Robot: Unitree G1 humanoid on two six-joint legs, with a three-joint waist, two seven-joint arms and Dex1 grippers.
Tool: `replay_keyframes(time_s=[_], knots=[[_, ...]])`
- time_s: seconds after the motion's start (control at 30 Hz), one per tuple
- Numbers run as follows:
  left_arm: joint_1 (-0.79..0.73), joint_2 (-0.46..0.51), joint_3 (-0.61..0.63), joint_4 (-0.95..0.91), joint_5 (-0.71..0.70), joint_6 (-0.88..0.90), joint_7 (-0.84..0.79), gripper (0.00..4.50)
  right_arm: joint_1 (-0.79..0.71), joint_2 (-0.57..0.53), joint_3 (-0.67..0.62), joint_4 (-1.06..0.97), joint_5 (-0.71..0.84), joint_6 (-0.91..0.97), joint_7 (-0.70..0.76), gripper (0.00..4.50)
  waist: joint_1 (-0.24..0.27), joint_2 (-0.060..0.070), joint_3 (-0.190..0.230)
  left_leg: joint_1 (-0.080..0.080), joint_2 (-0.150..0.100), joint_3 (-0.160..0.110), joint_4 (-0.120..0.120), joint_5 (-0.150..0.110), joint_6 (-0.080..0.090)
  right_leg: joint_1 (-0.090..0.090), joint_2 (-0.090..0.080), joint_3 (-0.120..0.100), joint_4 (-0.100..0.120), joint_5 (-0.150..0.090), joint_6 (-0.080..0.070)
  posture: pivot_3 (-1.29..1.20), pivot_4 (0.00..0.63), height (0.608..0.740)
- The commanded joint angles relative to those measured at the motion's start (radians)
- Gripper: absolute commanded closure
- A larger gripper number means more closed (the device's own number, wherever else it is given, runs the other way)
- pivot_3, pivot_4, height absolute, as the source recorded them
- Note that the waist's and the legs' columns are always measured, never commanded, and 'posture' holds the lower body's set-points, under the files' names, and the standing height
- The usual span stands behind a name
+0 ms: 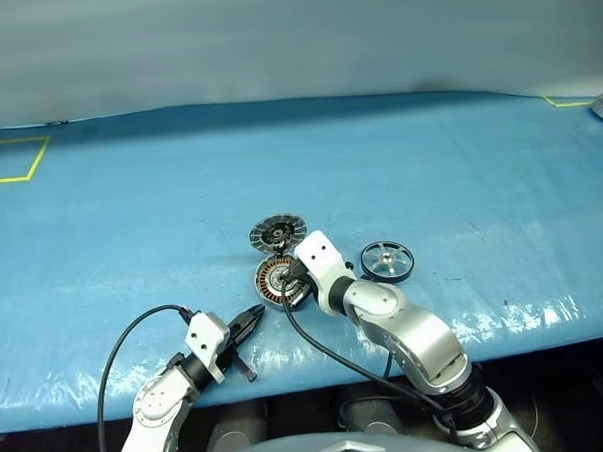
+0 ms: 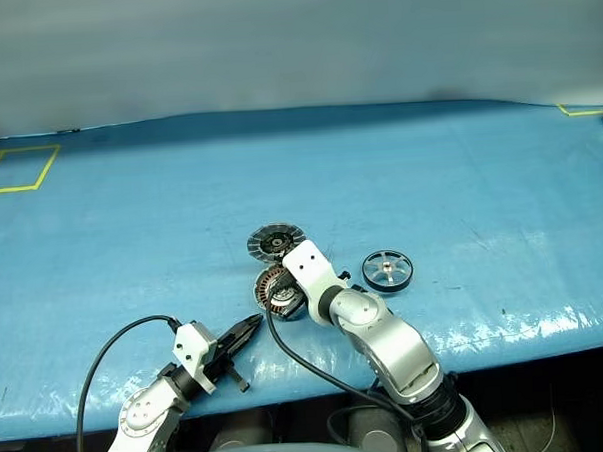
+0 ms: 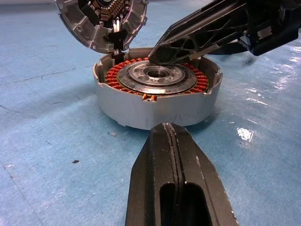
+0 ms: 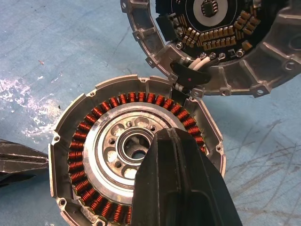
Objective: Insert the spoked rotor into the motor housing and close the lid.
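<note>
Lying flat just right of the motor housing, the spoked rotor sits nearer the right gripper, whose fingers, pressed together, hover over the housing.

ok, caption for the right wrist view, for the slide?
Shut right gripper poised over the open round silver motor housing with copper windings; finned grey metal lid lies beside it.

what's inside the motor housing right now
Inside the motor housing sits a ring of copper windings around a silver hub with a central bearing hole. The shut right pincer hangs over it, covering part of the windings. The spoked rotor lies outside.
</note>
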Motion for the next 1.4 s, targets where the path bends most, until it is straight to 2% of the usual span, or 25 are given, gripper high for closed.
replay_keyframes(time_s=[0.03, 0.23, 0.33, 0.43, 0.57, 0.7, 0.9, 1.4], knots=[[0.004, 0.003, -0.007, -0.003, 0.004, -0.011, -0.008, 4.5, 0.001, 0.005, -0.007, -0.04, 0.003, -0.009, 0.006, 4.49, 0.0, 0.0, 0.0, 0.0, 0.0, 0.0, 0.0, 0.0, 0.0, 0.0, 0.0, 0.0, 0.0, 0.0, 0.0, 0.0, 0.15, 0.74], [0.005, 0.003, -0.005, 0.004, 0.003, -0.016, -0.01, 4.5, 0.006, 0.009, -0.011, -0.067, 0.026, -0.004, 0.032, 4.49, 0.0, 0.0, 0.0, 0.0, 0.0, 0.0, 0.0, 0.0, 0.0, 0.0, 0.0, 0.0, 0.0, 0.0, 0.0, 0.0, 0.15, 0.74], [0.007, 0.001, -0.003, 0.004, 0.004, -0.023, -0.007, 4.5, 0.018, -0.038, -0.04, -0.103, 0.011, 0.02, 0.031, 4.49, 0.0, 0.0, 0.0, 0.0, 0.0, 0.0, 0.0, 0.0, 0.0, 0.0, 0.0, 0.0, 0.0, 0.0, 0.0, 0.0, 0.15, 0.74], [0.009, -0.002, 0.005, -0.002, -0.002, -0.031, -0.004, 4.5, 0.031, -0.088, -0.109, -0.16, 0.026, 0.062, 0.044, 4.49, 0.004, 0.0, 0.0, -0.001, 0.0, 0.0, 0.0, 0.0, 0.0, 0.0, 0.0, 0.0, 0.0, 0.0, 0.0, 0.0, 0.15, 0.74], [-0.002, 0.013, 0.02, -0.028, -0.011, -0.023, -0.005, 4.5, 0.037, -0.182, -0.278, -0.251, 0.082, 0.153, 0.099, 4.49, 0.006, 0.0, 0.0, -0.001, 0.0, 0.0, 0.001, 0.0, 0.0, 0.0, 0.0, 0.0, 0.0, 0.0, 0.001, 0.0, 0.15, 0.74], [-0.027, 0.023, 0.026, -0.037, -0.019, -0.015, -0.01, 4.5, 0.029, -0.254, -0.401, -0.279, 0.098, 0.258, 0.105, 3.61, 0.008, 0.0, 0.0, -0.002, 0.0, 0.0, 0.003, 0.0, 0.0, 0.0, 0.0, -0.001, 0.0, 0.0, 0.001, 0.0, 0.15, 0.74], [-0.042, 0.021, 0.025, -0.042, -0.018, -0.005, -0.016, 4.5, 0.004, -0.21, -0.467, -0.259, 0.07, 0.377, 0.021, 1.61, 0.006, 0.0, 0.0, -0.003, 0.0, 0.0, 0.005, 0.0, 0.0, 0.0, 0.0, 0.0, 0.0, 0.001, 0.001, 0.0, 0.15, 0.74], [-0.025, 0.017, 0.021, -0.018, -0.01, -0.006, -0.022, 4.5, 0.036, -0.084, -0.423, -0.25, 0.01, 0.456, -0.134, 1.61, 0.007, 0.001, 0.0, -0.004, 0.0, 0.0, 0.008, -0.001, 0.001, 0.0, 0.0, 0.0, 0.0, 0.002, 0.001, 0.0, 0.15, 0.74]])
